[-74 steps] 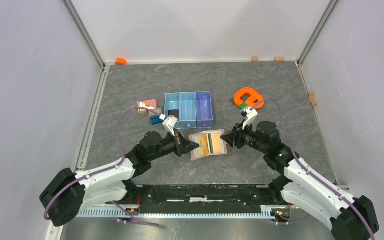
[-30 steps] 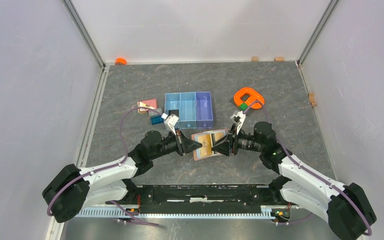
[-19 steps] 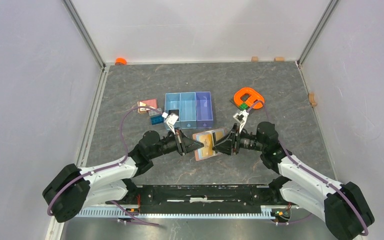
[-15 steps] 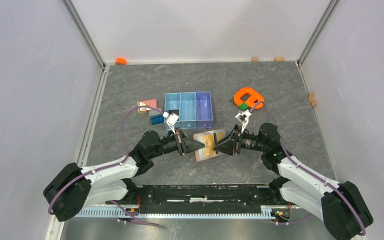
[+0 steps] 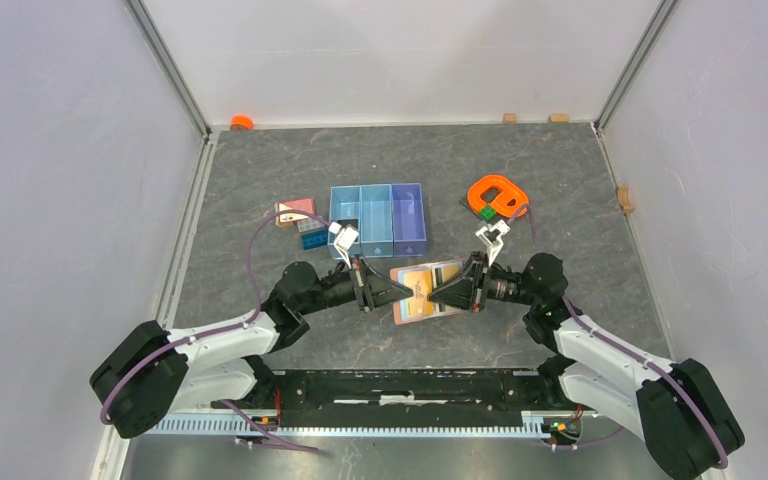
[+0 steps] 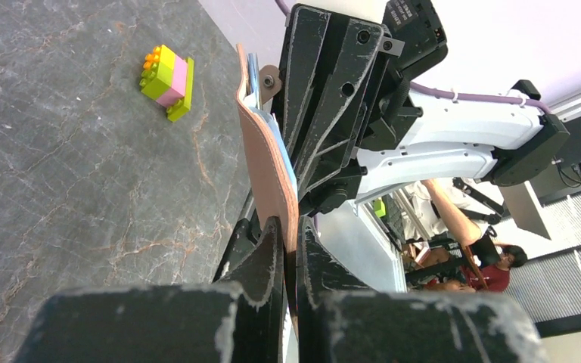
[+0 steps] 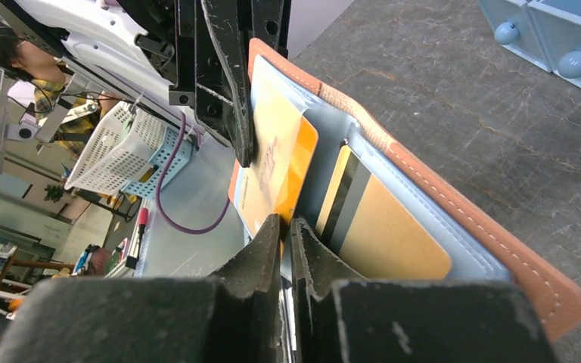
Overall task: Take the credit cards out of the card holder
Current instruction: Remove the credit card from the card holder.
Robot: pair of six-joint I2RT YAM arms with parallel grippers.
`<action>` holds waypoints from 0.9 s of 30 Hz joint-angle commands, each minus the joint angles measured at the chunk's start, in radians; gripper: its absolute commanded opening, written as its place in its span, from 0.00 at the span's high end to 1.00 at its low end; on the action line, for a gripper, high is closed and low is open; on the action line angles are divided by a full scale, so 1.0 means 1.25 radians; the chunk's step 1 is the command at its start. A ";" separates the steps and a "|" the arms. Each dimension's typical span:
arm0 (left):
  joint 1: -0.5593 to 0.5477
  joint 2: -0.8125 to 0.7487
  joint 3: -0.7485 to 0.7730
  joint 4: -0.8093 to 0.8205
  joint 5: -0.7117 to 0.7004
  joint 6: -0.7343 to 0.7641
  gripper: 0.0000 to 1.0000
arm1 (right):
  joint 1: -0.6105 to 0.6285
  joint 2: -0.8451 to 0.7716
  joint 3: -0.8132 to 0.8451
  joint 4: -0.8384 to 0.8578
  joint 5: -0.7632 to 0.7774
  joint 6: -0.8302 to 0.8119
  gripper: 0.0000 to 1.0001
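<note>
The card holder (image 5: 413,311), a salmon-brown wallet with grey-blue pockets, is held open and tilted between both grippers well above the table. My left gripper (image 5: 398,292) is shut on its edge; the left wrist view shows the leather (image 6: 267,162) pinched between the fingers (image 6: 268,249). My right gripper (image 5: 437,293) is shut on the corner of an orange-golden credit card (image 7: 274,159) that sticks out of a pocket. A second, tan card with a black stripe (image 7: 386,223) sits in the neighbouring pocket, inside the wallet's stitched rim (image 7: 461,212).
A blue three-compartment tray (image 5: 378,218) stands just behind the wallet and also shows in the right wrist view (image 7: 556,34). Coloured bricks (image 5: 298,214) lie left of it, and an orange ring-shaped piece (image 5: 497,193) lies to its right. A small brick stack (image 6: 168,79) sits on the table.
The wallet was already held up off the table by the left gripper; the right gripper has moved in over it and shut on the orange card. The wallet has lifted, tilted and shifted slightly right and nearer.
</note>
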 commanded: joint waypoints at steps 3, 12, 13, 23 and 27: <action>-0.001 0.020 0.013 0.105 0.033 -0.037 0.98 | 0.001 0.006 -0.013 0.115 -0.024 0.059 0.89; 0.018 0.042 0.004 0.134 0.036 -0.055 0.93 | -0.024 -0.005 -0.031 0.150 -0.021 0.084 1.00; 0.026 0.034 -0.003 0.130 0.033 -0.057 0.91 | -0.037 -0.013 -0.032 0.133 -0.015 0.076 1.00; 0.055 -0.083 -0.023 -0.021 -0.034 -0.006 0.97 | -0.091 -0.015 -0.042 0.092 -0.015 0.068 1.00; 0.055 -0.064 -0.021 0.012 -0.010 -0.019 0.98 | -0.089 -0.010 -0.047 0.151 -0.042 0.103 0.82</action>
